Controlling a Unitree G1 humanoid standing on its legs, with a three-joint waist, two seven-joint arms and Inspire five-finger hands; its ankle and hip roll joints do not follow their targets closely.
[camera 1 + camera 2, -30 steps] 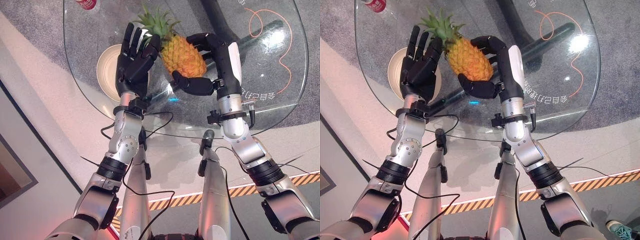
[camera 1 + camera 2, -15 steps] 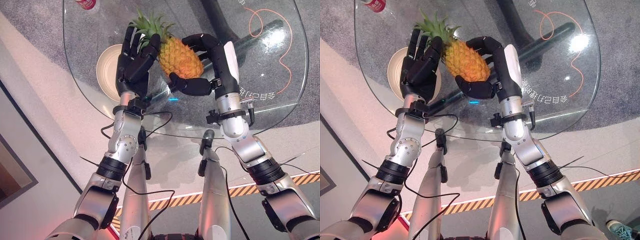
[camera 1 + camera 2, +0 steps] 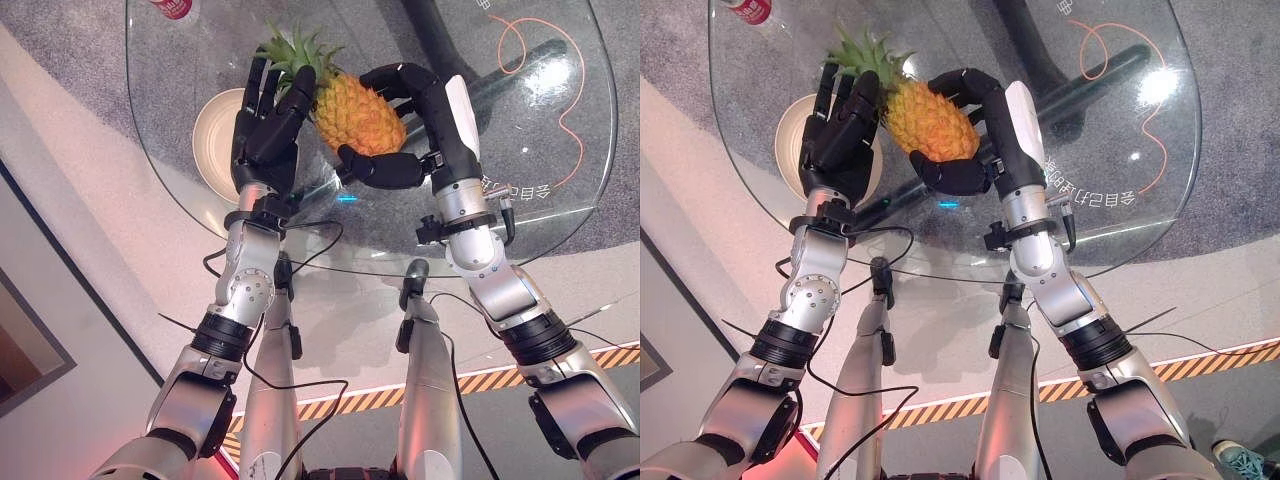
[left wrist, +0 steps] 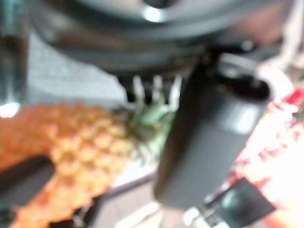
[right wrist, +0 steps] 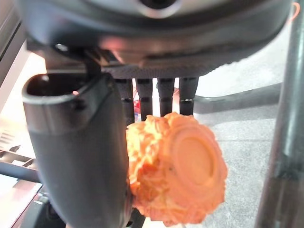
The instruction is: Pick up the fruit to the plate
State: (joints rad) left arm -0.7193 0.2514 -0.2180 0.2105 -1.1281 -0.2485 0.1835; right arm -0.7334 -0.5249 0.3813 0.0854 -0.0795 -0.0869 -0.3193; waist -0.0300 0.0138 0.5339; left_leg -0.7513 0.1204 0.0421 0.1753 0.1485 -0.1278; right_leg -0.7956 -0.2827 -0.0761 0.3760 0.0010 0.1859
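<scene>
I had the pineapple (image 3: 358, 105) lifted in my curled right hand (image 3: 400, 165), left hand (image 3: 262, 135) flat against it; the plate (image 3: 212, 140) waited.

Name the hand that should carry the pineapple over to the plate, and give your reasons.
Right. The right hand already curls round the pineapple, thumb and fingers on opposite sides. The left hand is open beside the leaves, above the plate, and likely needs to clear.
</scene>
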